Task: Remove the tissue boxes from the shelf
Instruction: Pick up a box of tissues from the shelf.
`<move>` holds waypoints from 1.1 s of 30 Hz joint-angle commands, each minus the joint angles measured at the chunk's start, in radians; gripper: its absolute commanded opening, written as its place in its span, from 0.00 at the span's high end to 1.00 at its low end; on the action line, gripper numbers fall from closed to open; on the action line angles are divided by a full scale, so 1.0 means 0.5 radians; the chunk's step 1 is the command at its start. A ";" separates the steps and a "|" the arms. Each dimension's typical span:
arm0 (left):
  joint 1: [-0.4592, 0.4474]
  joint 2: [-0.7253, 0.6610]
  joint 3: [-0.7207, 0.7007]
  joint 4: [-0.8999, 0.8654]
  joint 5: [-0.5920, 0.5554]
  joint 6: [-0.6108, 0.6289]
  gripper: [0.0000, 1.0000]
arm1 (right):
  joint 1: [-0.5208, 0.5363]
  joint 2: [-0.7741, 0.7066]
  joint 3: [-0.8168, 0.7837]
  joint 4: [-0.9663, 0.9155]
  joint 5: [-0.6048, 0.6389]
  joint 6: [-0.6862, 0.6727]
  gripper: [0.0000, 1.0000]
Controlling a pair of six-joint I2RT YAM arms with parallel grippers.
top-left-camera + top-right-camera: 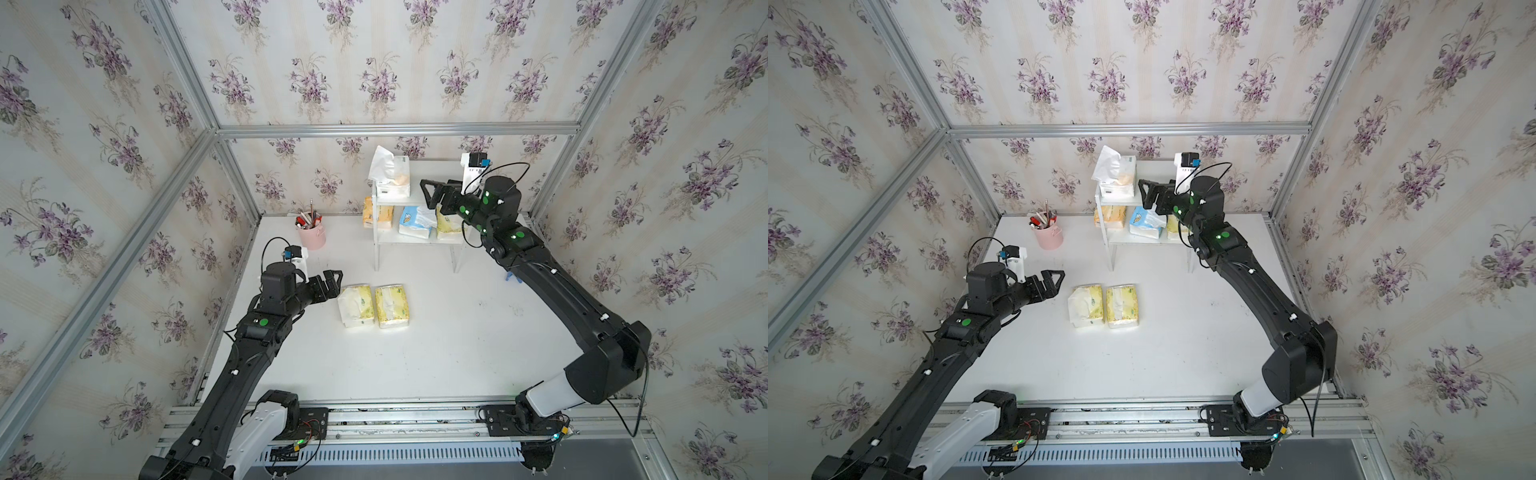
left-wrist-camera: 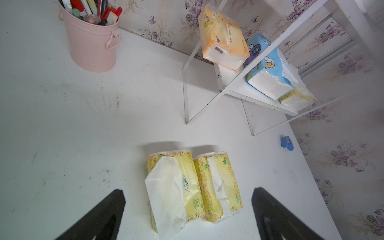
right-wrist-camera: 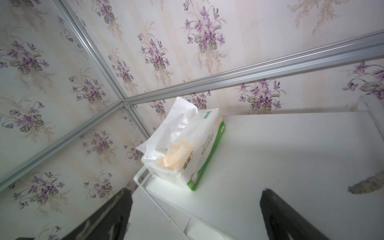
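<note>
The white two-tier shelf [image 1: 436, 178] [image 1: 1156, 178] stands against the back wall. On its top board lies a white tissue pack with a green mark [image 1: 390, 176] [image 3: 187, 149]. The lower board holds an orange pack [image 1: 377, 212] [image 2: 223, 41], a light blue pack [image 1: 413, 222] [image 2: 268, 68] and a yellow pack [image 1: 446, 226] [image 2: 297, 99]. Two yellow-and-white packs [image 1: 355, 305] [image 1: 392, 305] lie side by side on the table. My right gripper [image 1: 428, 194] [image 3: 196, 189] hovers open and empty over the top board, just right of the white pack. My left gripper [image 1: 332, 282] [image 2: 188, 190] is open and empty beside the table packs.
A pink pen cup [image 1: 311, 232] [image 2: 93, 45] stands left of the shelf near the back wall. A small blue clip [image 1: 512, 277] [image 2: 287, 143] lies on the table by the shelf's right leg. Papered walls with aluminium rails close in three sides.
</note>
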 commanded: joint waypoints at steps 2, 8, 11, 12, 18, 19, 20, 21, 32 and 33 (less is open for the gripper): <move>0.000 -0.004 -0.010 0.036 0.005 -0.013 0.01 | -0.006 0.160 0.217 -0.127 -0.073 0.111 0.03; -0.001 0.005 -0.020 0.036 0.002 -0.026 0.01 | -0.007 0.389 0.473 -0.219 -0.138 0.212 0.08; 0.000 0.003 -0.025 0.042 0.005 -0.028 0.01 | -0.008 0.489 0.591 -0.270 -0.131 0.249 0.11; -0.001 0.003 -0.030 0.039 0.005 -0.028 0.01 | -0.005 0.513 0.620 -0.277 -0.139 0.263 0.12; -0.001 0.000 -0.043 0.036 -0.013 -0.022 0.01 | -0.007 0.675 0.806 -0.362 -0.222 0.358 0.20; -0.001 -0.003 -0.048 0.037 -0.016 -0.022 0.01 | -0.007 0.698 0.819 -0.362 -0.240 0.376 0.21; -0.001 -0.005 -0.048 0.036 -0.016 -0.022 0.01 | -0.006 0.714 0.829 -0.363 -0.256 0.398 0.23; 0.000 -0.005 -0.050 0.035 -0.018 -0.023 0.01 | -0.007 0.728 0.835 -0.360 -0.274 0.419 0.25; -0.001 0.000 -0.057 0.043 -0.032 -0.017 0.01 | -0.005 0.803 0.863 -0.371 -0.337 0.475 0.48; -0.001 0.003 -0.057 0.043 -0.032 -0.016 0.01 | -0.004 0.807 0.866 -0.376 -0.338 0.475 0.50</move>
